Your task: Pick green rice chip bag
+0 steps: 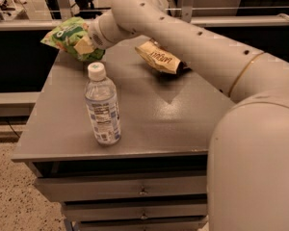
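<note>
**At the far left corner: a light bag, half hidden by the gripper**

At the table's [173,124] far left corner sits the green bag [66,34], with its left end out past the edge. Whether it rests on the top or hangs clear of it cannot be told. The gripper [85,46] is right on the bag's near side and covers part of it. The jaws are clamped on the bag.

The bag looks light, soft and crinkly, and puffed with air. It will likely give under pressure, the film may slide, and the chips inside would crush. A pinch across a flat end seam or a fold of film seems safer than squeezing the full belly, and a modest grip should be enough.

A water bottle [102,107] stands upright near the front, well apart from the bag but on the line back toward the robot. It is tall and narrow, so a low sweep of the arm [192,37] could tip it. A brown bag [160,57] lies under the arm toward the back, apart from the green one. Lifting straight up before pulling back looks like the way to clear both. Drawers [120,189] sit below the top and are not in the way.
</note>
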### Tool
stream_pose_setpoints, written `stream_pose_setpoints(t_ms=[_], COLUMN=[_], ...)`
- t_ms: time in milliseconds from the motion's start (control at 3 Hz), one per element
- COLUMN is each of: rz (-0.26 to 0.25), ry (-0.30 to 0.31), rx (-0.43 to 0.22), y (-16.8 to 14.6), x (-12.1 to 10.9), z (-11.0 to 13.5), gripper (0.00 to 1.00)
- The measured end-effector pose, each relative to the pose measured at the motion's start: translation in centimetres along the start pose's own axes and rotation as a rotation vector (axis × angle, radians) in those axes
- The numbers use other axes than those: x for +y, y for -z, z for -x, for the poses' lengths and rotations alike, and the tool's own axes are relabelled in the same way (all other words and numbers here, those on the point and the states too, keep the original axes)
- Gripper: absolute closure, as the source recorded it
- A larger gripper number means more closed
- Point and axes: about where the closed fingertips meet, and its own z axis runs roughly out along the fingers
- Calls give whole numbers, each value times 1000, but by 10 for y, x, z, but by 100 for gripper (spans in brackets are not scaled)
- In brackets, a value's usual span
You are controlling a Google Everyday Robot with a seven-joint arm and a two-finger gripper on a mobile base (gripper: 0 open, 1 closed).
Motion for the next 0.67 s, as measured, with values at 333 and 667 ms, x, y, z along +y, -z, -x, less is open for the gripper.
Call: stream_pose_setpoints(t_ms=[333,667], rz=[-25,-39], ry=[40,105], rx=[-172,-258], y=[75,125], x=[-27,-45], z=[28,36], gripper=[100,100])
